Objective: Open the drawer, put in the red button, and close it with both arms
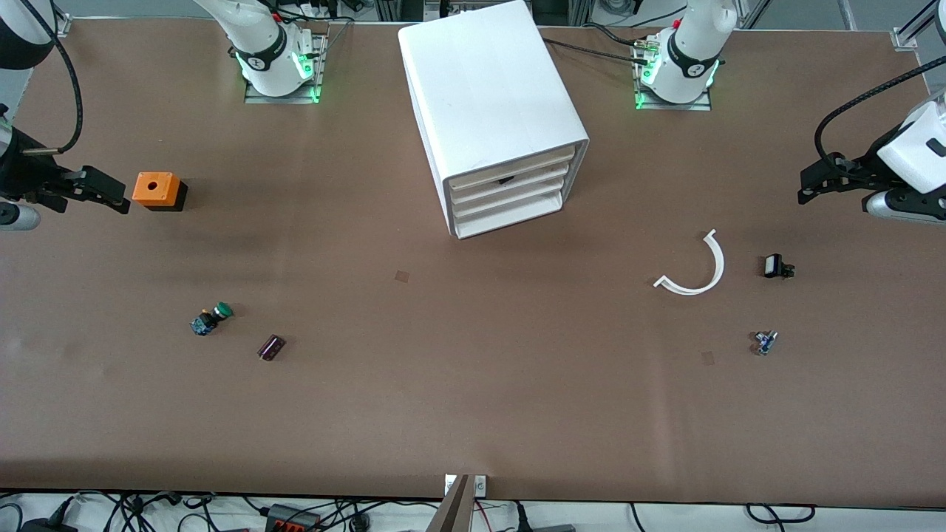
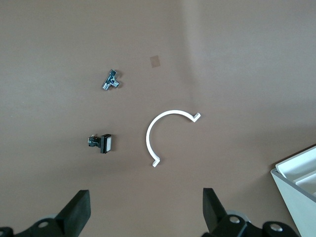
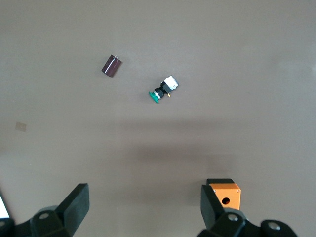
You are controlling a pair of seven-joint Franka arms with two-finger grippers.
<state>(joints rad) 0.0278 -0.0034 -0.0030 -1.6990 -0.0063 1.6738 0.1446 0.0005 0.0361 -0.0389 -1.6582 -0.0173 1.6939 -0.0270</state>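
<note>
The white cabinet stands at the middle of the table between the two arm bases. Its stacked white drawers all sit pushed in, and a corner of it shows in the left wrist view. No red button shows in any view. My left gripper hangs open and empty over the left arm's end of the table. My right gripper hangs open and empty at the right arm's end, beside the orange box.
A green-capped button and a dark cylinder lie toward the right arm's end. A white curved strip, a small black part and a small metal part lie toward the left arm's end.
</note>
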